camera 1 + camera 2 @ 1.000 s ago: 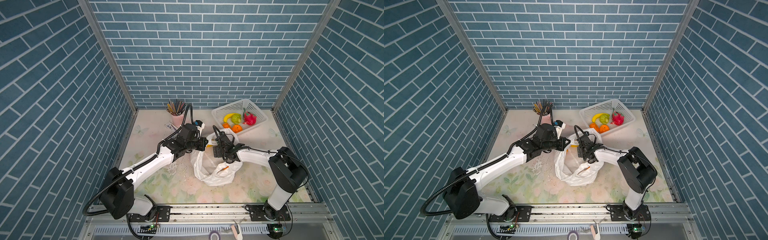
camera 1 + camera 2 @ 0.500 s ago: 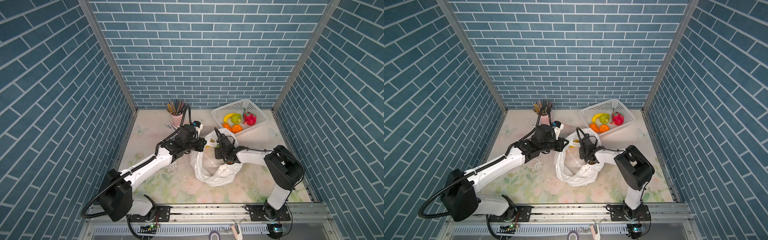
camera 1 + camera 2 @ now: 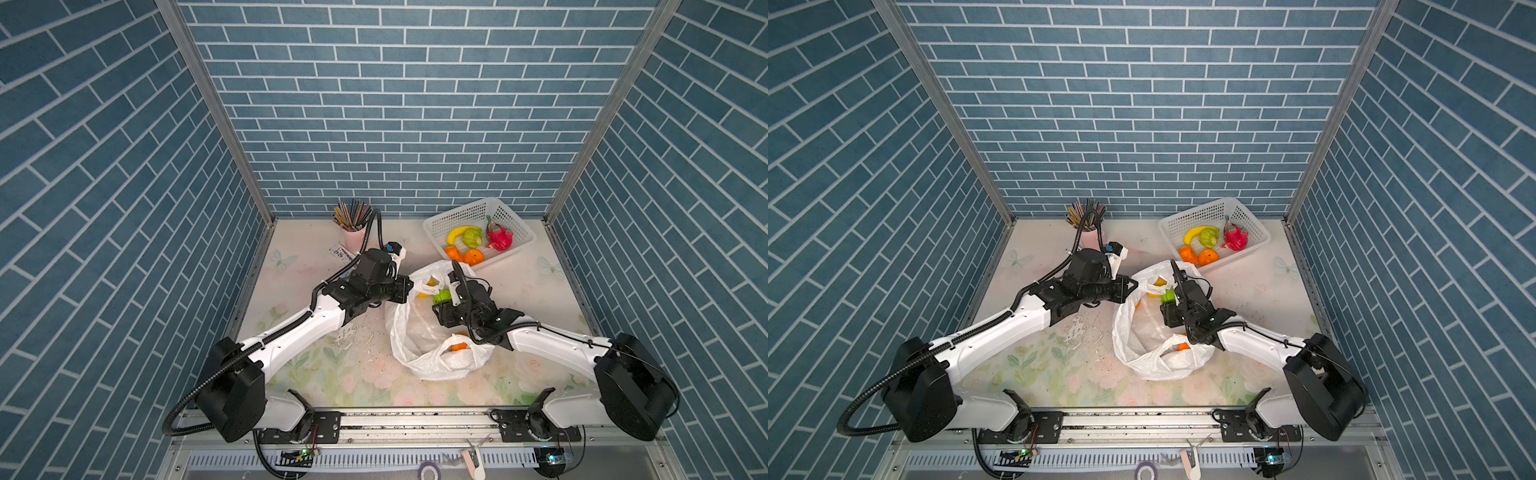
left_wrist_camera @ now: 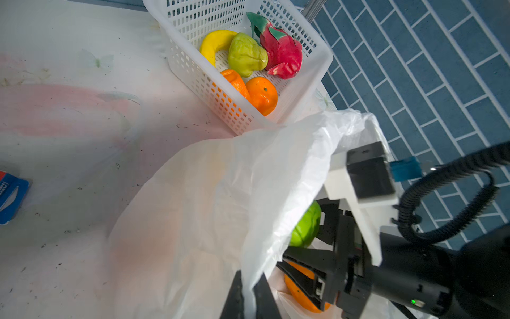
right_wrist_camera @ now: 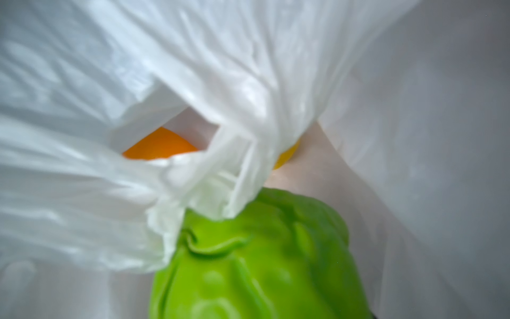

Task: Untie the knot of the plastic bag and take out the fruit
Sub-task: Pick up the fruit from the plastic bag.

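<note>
While the plastic bag (image 3: 415, 332) lies open in the middle of the tabletop (image 3: 316, 374), its rim is pinched between the closed fingers of the left claw (image 4: 249, 299). A green fruit (image 4: 306, 227) is gripped by the right claw (image 3: 441, 302) inside the bag's mouth. An orange (image 3: 459, 346) and a yellow fruit (image 3: 432, 282) are seen in the bag. Two oranges (image 4: 262, 94), a dragon fruit (image 4: 281, 52), a second green fruit (image 4: 245, 58) and a banana (image 4: 215, 44) are held in the white basket (image 3: 457, 216) just beyond.

Your floral bench (image 3: 332, 374) carries the plastic bag (image 3: 409, 332) mid-frame in both top views, a white basket (image 3: 457, 212) upper right, and a pink pencil cup (image 3: 352, 240) and small card (image 3: 340, 251) upper middle.
</note>
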Tool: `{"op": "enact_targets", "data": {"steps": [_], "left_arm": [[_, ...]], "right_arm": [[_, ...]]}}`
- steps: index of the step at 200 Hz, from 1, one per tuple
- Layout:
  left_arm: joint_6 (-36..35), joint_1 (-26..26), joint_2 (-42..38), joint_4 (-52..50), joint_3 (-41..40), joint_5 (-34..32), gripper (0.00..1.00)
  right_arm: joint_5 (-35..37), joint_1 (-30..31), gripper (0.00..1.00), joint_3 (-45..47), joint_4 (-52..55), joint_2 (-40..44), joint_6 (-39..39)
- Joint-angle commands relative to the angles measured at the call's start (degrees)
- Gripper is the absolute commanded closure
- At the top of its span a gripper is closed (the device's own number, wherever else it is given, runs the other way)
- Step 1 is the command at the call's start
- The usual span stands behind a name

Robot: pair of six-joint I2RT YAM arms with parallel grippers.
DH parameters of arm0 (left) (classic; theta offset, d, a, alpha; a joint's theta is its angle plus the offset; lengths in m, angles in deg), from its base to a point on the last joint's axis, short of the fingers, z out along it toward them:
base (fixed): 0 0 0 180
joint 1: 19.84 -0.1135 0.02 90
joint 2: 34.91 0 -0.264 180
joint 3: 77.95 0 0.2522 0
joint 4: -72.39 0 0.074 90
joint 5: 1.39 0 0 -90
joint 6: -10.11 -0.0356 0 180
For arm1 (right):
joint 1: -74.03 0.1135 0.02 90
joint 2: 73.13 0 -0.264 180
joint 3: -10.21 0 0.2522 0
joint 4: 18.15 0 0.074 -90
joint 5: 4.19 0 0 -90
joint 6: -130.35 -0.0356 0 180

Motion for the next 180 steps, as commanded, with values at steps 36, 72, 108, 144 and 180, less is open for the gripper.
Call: {"op": "enact_targets", "data": {"steps": [36,72,108,144,180], "left_arm": [[0.02,-0.25,1.74,0.77,0.99,0.31,0.89],[0.07,-0.27,1.86,0.86,0.57,0.47,0.89],[0.27,-0.34,1.15,0.87,-0.85,0.49,0.89],[0.33,-0.27,-1.06,-0.08,-5.25,-0.47,0.89],[1.43,-0.91,-4.44,-0.67,-10.35,-2.16,0.89]], "right_arm": [[-13.54,0.92,0.45,2.86,-2.47,11.39,3.03],[-15.08,1.12,0.45,2.69,-2.8,17.59,2.24],[-10.55,1.03,0.45,1.79,-4.56,22.86,1.14],[-3.56,-1.82,0.44,-2.3,-3.63,23.79,0.11],[-1.71,-7.87,0.44,-6.6,-4.07,19.78,-1.41]]}}
